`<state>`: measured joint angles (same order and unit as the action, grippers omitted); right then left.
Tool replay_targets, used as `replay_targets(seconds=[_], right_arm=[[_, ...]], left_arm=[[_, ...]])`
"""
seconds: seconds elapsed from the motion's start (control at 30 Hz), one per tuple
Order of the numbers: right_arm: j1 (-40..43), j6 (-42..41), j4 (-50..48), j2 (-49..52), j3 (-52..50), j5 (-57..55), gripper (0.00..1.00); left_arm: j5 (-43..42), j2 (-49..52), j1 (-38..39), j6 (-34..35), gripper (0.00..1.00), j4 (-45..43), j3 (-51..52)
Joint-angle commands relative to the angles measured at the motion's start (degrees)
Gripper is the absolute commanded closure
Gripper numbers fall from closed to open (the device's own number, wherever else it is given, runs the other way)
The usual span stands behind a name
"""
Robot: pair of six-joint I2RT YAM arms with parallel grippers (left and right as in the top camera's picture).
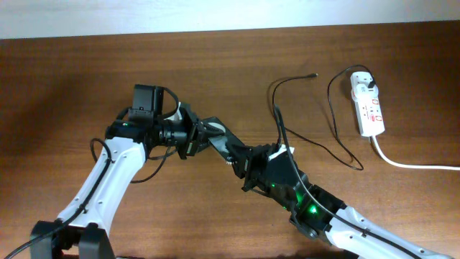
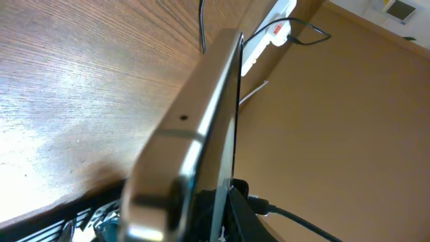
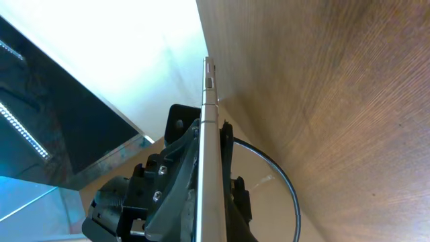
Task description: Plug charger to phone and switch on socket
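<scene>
Phone (image 2: pixel 201 101) aloft (long axis diagonal overhead)

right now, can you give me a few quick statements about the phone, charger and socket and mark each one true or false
1. The phone lies flat on the table. False: the left hand holds it edge-on above the wood.
2. The charger's white plug head sits in the socket. True.
3. The charger tip is plugged into the phone. False: it lies loose on the table, well away from the phone.
4. The socket lies on the right arm's side of the table. True.
</scene>
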<state>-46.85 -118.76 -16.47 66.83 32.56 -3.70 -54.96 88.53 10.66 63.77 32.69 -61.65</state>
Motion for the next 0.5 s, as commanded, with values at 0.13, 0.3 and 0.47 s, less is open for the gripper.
replay_targets(seconds=[0.13,0.3,0.47], right_arm=[[-0.8,2.8,0.8,0.2,0.7,3.1,0.82],[-0.7,2.8,12.4,0.2,0.7,3.0,0.62],[-0.7,2.8,34.8,0.2,0.7,-0.4,0.38]], left_arm=[[1.7,0.2,1.2,1.1,1.0,-0.5,-0.2],[20.2,0.2,1.2,-4.3,0.97,-2.5,-0.2],[21.1,0.2,-3.1,-14.2,0.97,-2.4,-0.2]])
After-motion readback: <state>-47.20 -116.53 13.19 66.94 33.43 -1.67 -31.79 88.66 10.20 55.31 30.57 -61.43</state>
